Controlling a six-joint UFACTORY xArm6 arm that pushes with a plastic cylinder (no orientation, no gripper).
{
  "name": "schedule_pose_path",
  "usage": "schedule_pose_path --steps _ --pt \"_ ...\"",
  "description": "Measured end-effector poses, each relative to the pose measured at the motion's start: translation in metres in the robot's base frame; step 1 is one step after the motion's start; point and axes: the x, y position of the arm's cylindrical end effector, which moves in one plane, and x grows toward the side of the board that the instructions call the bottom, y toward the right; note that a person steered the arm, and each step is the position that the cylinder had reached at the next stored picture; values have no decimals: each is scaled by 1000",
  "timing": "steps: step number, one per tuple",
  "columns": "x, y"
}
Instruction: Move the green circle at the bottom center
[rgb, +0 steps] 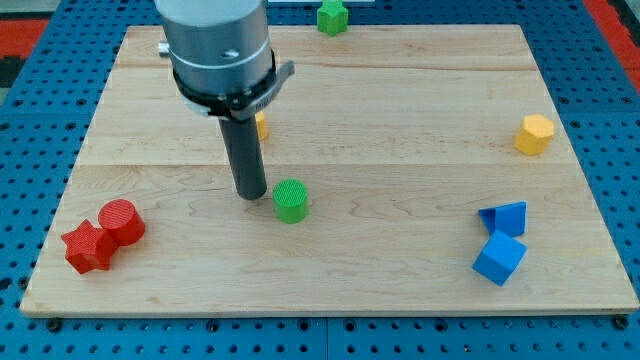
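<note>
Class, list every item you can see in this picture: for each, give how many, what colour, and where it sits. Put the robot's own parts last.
Wooden board: 1, pale wood, fills most of the view, on a blue perforated surface.
Green circle: 1, green, centre of the board, slightly toward the view's bottom.
Green block: 1, green, top edge of the board; shape unclear.
Red circle: 1, red, bottom left.
Red star: 1, red, bottom left, touching the red circle.
Blue blocks: 2, blue, bottom right, close together.
Yellow hexagon: 1, yellow, right side.
Yellow block: 1, yellow, mostly hidden behind the rod.
My tip: 1, dark, just left of the green circle.
</note>
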Motion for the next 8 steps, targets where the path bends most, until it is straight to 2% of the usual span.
schedule_pose_path --steps 1,2,3,4,5,7,8 --pt "7 69" --pt "53 120" --pt "89 137" --pt "94 183" --pt "138 202" --pt "128 94" --pt "71 109"
